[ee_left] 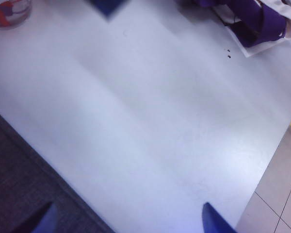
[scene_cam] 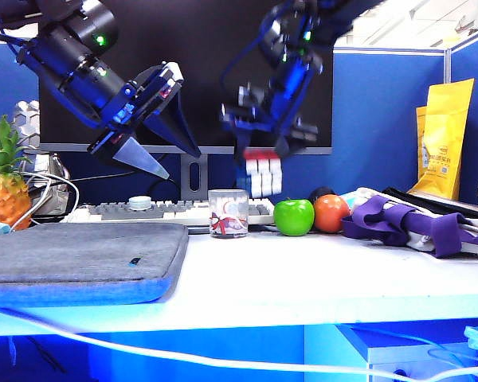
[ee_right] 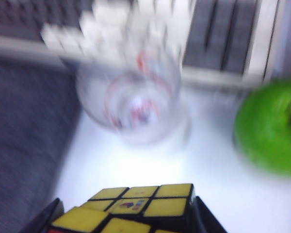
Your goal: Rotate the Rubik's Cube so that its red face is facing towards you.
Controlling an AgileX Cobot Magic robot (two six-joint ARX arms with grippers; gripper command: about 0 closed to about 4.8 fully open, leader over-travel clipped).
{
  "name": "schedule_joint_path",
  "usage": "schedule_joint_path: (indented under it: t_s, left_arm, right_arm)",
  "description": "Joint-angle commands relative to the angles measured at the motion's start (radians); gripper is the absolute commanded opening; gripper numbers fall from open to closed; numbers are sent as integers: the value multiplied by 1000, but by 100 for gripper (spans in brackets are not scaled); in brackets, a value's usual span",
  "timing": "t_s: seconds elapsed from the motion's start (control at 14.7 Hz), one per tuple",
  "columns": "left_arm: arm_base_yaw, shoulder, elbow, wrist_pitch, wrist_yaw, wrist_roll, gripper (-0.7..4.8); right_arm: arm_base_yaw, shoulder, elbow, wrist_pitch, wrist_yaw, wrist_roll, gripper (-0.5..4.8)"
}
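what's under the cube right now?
The Rubik's Cube hangs in the right gripper, above the worktop in front of the glass. Its underside isn't visible. Left gripper is open.

The left gripper [scene_cam: 155, 151] hangs in the air above the worktop's left half, its arm slanting down from the upper left, fingers [scene_cam: 139, 157] spread wide and empty. The right gripper [scene_cam: 259, 171] hangs above the worktop near the middle, pointing down, its fingers clamped on the Rubik's Cube [scene_cam: 260, 175].
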Motion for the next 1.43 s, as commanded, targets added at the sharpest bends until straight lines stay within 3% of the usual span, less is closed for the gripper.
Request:
schedule_joint_path:
  t_s: [0.07, 0.41, 0.75, 0.95, 1.16, 1.29, 1.43]
  left_arm:
    - [0, -4, 6, 17, 24, 0, 395]
    - [0, -55, 6, 143, 91, -106, 395]
    - [0, -268, 6, 180, 90, -128, 395]
    - [0, -386, 6, 143, 23, -85, 395]
    - [0, -397, 4, 51, 37, -77, 396]
    - [-1, -398, -6, 42, 75, -80, 396]
    - [0, -405, -6, 53, 74, -78, 395]
  right_arm:
    - [3, -89, 8, 71, 1, -53, 80]
    - [2, -398, 8, 170, 39, -155, 43]
    - [8, -612, 8, -44, 55, -211, 54]
    - [75, -745, 7, -24, 117, -249, 52]
    - [191, -835, 7, -109, 317, -328, 53]
    - [280, -865, 4, -192, 362, -325, 53]
    - [365, -882, -52, -163, 441, -350, 50]
